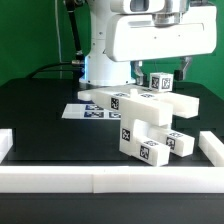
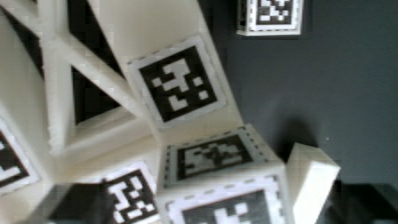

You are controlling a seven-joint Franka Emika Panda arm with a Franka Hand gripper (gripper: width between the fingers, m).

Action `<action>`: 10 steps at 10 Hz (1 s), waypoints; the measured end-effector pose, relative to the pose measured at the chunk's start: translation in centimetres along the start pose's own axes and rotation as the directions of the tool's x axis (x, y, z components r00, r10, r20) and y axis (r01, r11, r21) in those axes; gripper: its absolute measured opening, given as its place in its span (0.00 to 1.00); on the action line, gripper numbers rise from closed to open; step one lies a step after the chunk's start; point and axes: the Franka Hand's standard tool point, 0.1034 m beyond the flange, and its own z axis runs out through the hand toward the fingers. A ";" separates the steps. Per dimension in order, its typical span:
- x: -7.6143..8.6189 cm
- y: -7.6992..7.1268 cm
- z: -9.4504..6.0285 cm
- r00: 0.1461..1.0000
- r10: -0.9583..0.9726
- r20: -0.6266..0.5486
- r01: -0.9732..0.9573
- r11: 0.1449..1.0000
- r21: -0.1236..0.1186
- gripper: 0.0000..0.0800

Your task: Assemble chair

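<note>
The chair's white tagged pieces lie bunched in the middle of the black table. A long flat piece (image 1: 118, 98) lies at the back. Chunky blocks (image 1: 146, 135) are stacked in front of it, and one more (image 1: 181, 142) is toward the exterior view's right. My gripper (image 1: 161, 76) hangs over the back of the cluster, its dark fingers spread wide on either side of a small tagged piece (image 1: 160, 82). Whether they touch it I cannot tell. The wrist view is filled by slotted white parts with tags (image 2: 178, 85) and a tagged block (image 2: 217, 155). Two dark fingertips show at its bottom corners.
The marker board (image 1: 84, 112) lies flat on the exterior view's left of the pieces. White border rails run along the front (image 1: 110, 179), the left (image 1: 5, 141) and the right (image 1: 212, 146) of the table. The arm's white base (image 1: 100, 60) stands behind.
</note>
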 end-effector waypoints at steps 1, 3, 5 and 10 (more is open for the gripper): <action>0.0 0.0 0.0 1.000 0.000 0.000 0.000 1.000 0.000 0.60; 0.0 0.0 0.0 1.000 0.002 0.000 -0.002 1.000 0.000 0.39; 0.0 0.0 0.0 1.000 0.026 0.000 -0.026 1.000 0.000 0.36; 0.0 0.0 0.0 0.929 0.369 0.000 -0.369 0.929 0.002 0.36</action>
